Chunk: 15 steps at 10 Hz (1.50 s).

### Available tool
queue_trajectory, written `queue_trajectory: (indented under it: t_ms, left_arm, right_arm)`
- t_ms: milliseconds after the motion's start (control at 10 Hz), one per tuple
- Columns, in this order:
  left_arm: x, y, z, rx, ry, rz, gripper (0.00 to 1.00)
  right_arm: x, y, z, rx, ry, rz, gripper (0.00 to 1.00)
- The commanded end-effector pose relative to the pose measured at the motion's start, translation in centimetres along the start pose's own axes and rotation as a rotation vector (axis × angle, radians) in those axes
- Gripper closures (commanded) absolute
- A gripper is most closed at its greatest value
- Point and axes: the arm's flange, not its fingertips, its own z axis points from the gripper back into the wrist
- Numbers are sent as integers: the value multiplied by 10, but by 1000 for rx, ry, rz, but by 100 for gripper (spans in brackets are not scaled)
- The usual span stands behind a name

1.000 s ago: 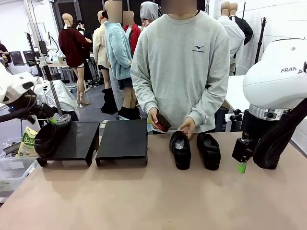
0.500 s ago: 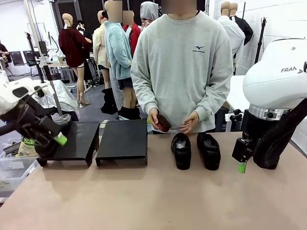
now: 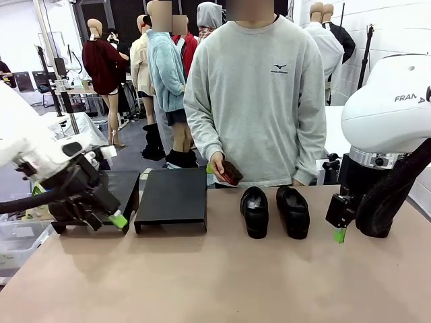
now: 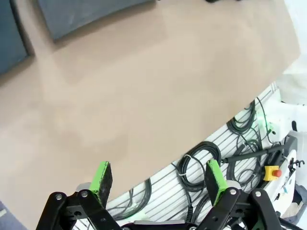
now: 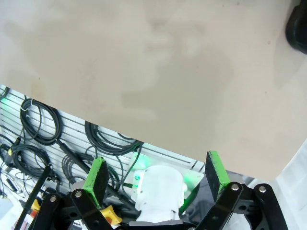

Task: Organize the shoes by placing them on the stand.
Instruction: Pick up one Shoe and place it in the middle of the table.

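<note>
The left end effector is held low before the stands, fingers apart, empty; the right end effector is likewise spread near two shoes on the counter.

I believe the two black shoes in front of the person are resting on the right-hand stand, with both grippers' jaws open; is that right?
Not quite: the front view shows the two shoes resting on the table, to the right of that stand. The left gripper and right gripper do have open jaws.
</note>
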Motion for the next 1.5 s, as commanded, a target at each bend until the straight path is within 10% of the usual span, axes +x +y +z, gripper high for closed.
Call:
queue_trajectory:
  t_ms: [0, 700, 1000, 1400]
  left_arm:
    - [-24, 6, -33, 37, -80, -60, 0]
    - [0, 0, 0, 0, 0, 0, 0]
    - [0, 0, 0, 0, 0, 0, 0]
    - [0, 0, 0, 0, 0, 0, 0]
  right_arm:
    - [1, 2, 0, -5, 1, -12, 0]
    - [0, 0, 0, 0, 0, 0, 0]
    - [-5, -74, 0, 45, -47, -33, 0]
    - [75, -177, 12, 98, -23, 29, 0]
